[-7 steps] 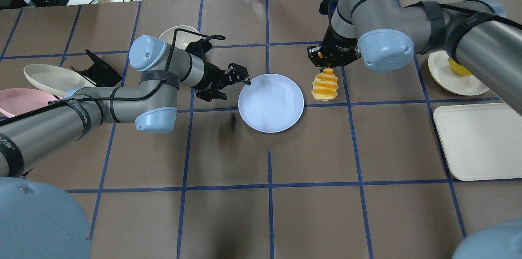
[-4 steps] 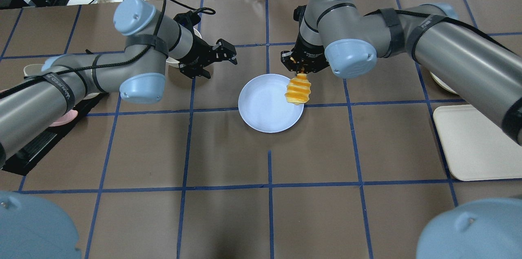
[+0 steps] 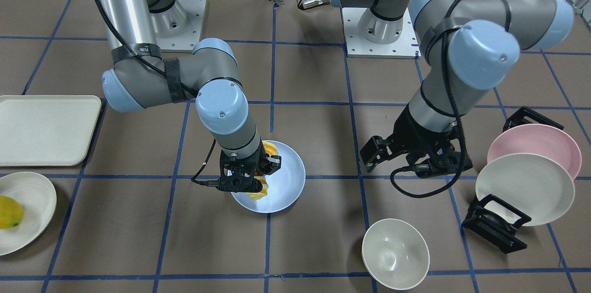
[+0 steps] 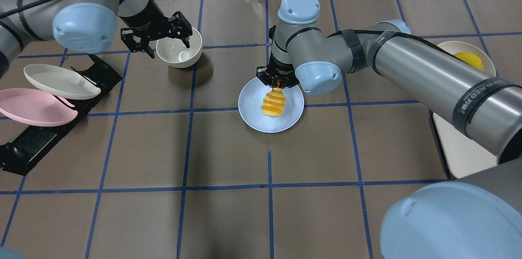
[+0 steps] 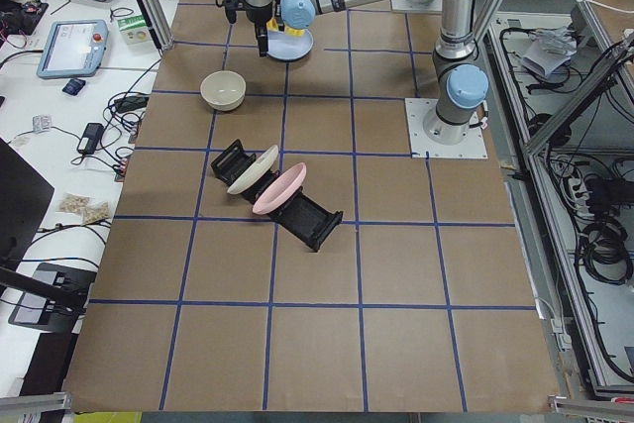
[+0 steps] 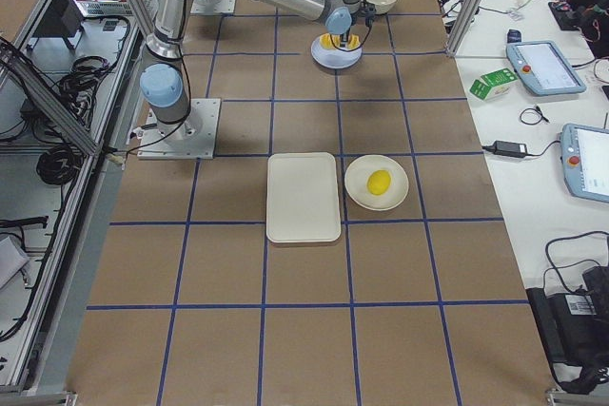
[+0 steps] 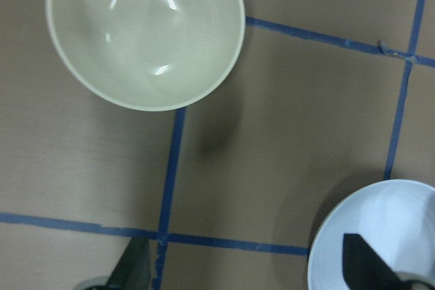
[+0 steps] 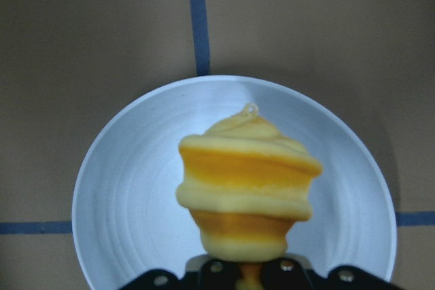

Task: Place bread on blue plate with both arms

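Orange-brown loaf hangs over its plate, and letting go is the risky part

Pale and shallow, the blue plate (image 4: 255,118) lies near the middle of the table (image 4: 228,149) with nothing holding it down. Over its centre hangs the bread (image 4: 273,103). The right pincer (image 4: 278,83) grips it around the middle, with loaf sticking out on both sides of the jaws. The loaf lies roughly level, and I cannot tell whether its underside touches the plate.

By my judgement the task is nearly done, and the danger lies in the release. Dropped, a long ridged loaf could roll over the low rim onto the table. If the pincer pushes down first, the light plate might skid. The soft loaf may also cling to a pad and get dragged as the pincer lifts.

Farther back, the left pincer (image 7: 248,269) hangs empty with its jaws spread wide. It is just beside the cream bowl (image 4: 195,49) and well apart from the plate. A careless swing there could knock the bowl.
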`<state>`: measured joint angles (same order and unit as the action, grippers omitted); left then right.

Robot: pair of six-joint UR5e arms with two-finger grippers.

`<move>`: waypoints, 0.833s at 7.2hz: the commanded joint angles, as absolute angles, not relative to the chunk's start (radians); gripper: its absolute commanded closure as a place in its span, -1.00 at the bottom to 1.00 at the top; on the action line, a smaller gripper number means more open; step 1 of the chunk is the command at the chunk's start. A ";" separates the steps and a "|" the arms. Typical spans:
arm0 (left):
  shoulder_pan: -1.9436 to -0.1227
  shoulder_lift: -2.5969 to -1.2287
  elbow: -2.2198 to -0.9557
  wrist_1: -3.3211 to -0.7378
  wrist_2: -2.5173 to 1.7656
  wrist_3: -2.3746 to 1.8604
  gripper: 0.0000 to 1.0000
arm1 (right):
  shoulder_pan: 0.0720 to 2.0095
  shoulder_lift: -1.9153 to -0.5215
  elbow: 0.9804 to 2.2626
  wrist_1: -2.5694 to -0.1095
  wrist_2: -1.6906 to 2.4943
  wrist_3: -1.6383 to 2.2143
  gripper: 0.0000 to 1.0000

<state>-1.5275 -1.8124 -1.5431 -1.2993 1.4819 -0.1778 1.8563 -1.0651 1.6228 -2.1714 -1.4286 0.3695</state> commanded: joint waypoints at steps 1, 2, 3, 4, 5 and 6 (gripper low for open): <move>-1.512 -1.700 -1.513 -1.467 1.486 -0.172 -1.00 | 1.862 -1.051 1.626 -2.175 -1.434 0.367 0.35; -1.514 -1.647 -1.532 -1.497 1.497 -0.172 -1.00 | 1.862 -1.051 1.628 -2.180 -1.437 0.368 -0.42; -1.500 -1.619 -1.537 -1.500 1.514 -0.170 -1.00 | 1.861 -1.049 1.634 -2.178 -1.440 0.361 -0.85; -1.496 -1.606 -1.543 -1.518 1.579 -0.140 -1.00 | 1.861 -1.049 1.644 -2.187 -1.437 0.368 -1.00; -1.506 -1.588 -1.564 -1.528 1.586 -0.097 -1.00 | 1.861 -1.051 1.644 -2.180 -1.437 0.374 -1.00; -1.508 -1.562 -1.598 -1.531 1.579 -0.092 -1.00 | 1.861 -1.057 1.634 -2.178 -1.437 0.371 -1.00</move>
